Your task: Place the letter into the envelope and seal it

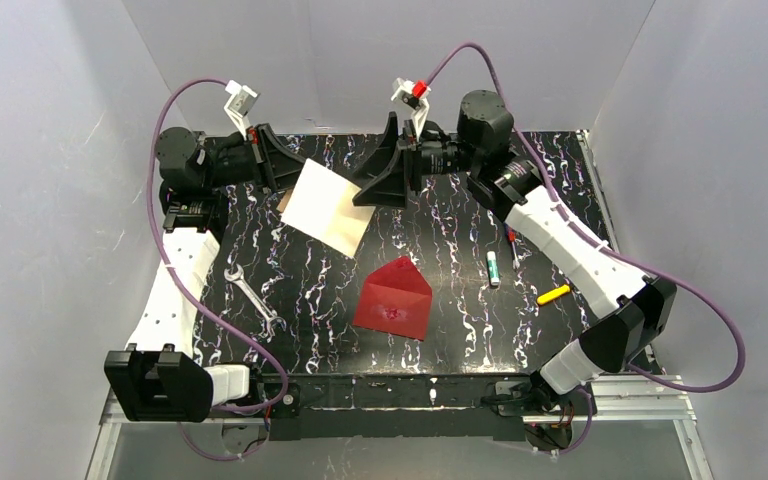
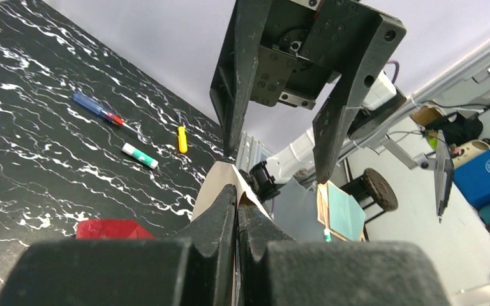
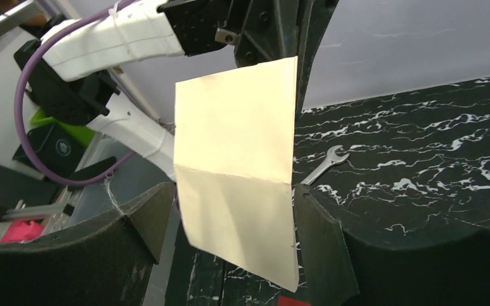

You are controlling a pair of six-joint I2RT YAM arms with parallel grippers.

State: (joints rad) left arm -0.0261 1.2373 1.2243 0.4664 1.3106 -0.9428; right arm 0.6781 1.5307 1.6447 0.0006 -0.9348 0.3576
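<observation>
Letter (image 1: 325, 207) is hanging in the air over the far-left part of the table (image 1: 460, 330), tilted, with one corner dipping toward the surface. In the right wrist view it is showing a crease across its middle (image 3: 236, 172).

Left gripper (image 1: 282, 172) is pinching the letter's far-left edge. Its jaws are pressing together on the sheet, and cream paper is poking out between the fingertips in its own wrist view (image 2: 237, 197).

Right gripper (image 1: 378, 182) is facing the left one from the other side, jaws standing wide apart. The letter's free edge is sitting in the gap between the fingers (image 3: 319, 236). Whether that finger is touching the paper, cannot tell.

Envelope (image 1: 393, 298) is lying flat near the table's centre, well apart from the letter, with its pointed flap open and aiming at the far edge.

A wrench (image 1: 253, 293) is lying to the envelope's left. On the right are lying a small screwdriver (image 1: 511, 245), a white-and-green tube (image 1: 493, 268) and a short yellow object (image 1: 553, 294), all loose on the black marbled top.
</observation>
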